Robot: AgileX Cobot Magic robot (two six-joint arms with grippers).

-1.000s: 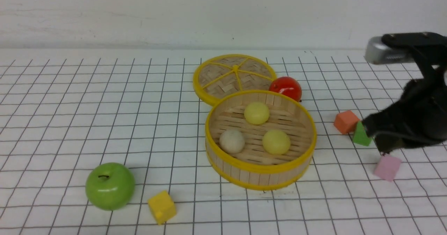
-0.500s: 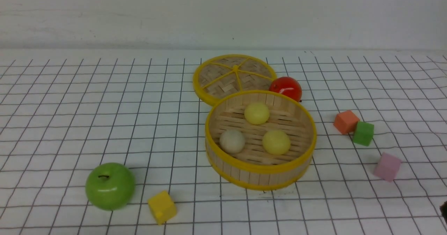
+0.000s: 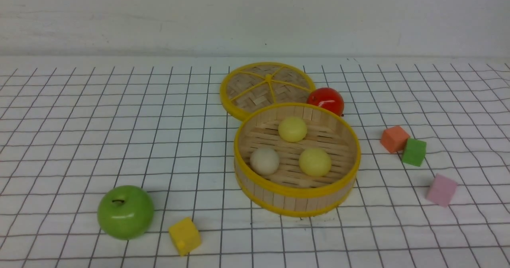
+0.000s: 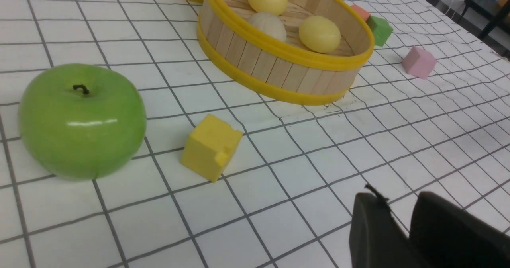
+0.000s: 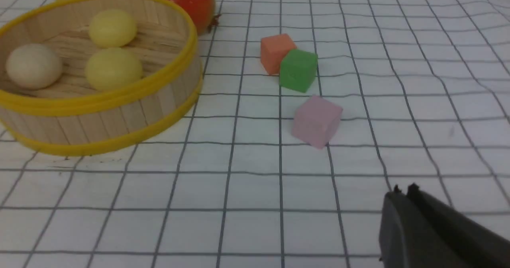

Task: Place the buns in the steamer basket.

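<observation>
The steamer basket (image 3: 295, 202) stands right of the table's middle. Three buns lie on its slatted floor: a cream-white bun (image 3: 265, 161) at the front left, a pale yellow bun (image 3: 293, 129) at the back and another pale yellow bun (image 3: 315, 161) at the front right. The basket also shows in the left wrist view (image 4: 259, 61) and the right wrist view (image 5: 99, 120). Neither arm shows in the front view. My left gripper (image 4: 398, 198) is empty, with a small gap between its fingertips, over bare cloth. My right gripper (image 5: 403, 189) is shut and empty, near the pink cube.
The flat woven lid (image 3: 267, 87) and a red tomato (image 3: 326, 100) lie behind the basket. A green apple (image 3: 125, 212) and a yellow cube (image 3: 185, 236) sit at the front left. Orange (image 3: 394, 138), green (image 3: 414, 151) and pink (image 3: 441, 189) cubes lie to the right.
My right arm, over the cubes a second ago, has drawn back out of the front view. The buns, basket and cubes have not moved.
</observation>
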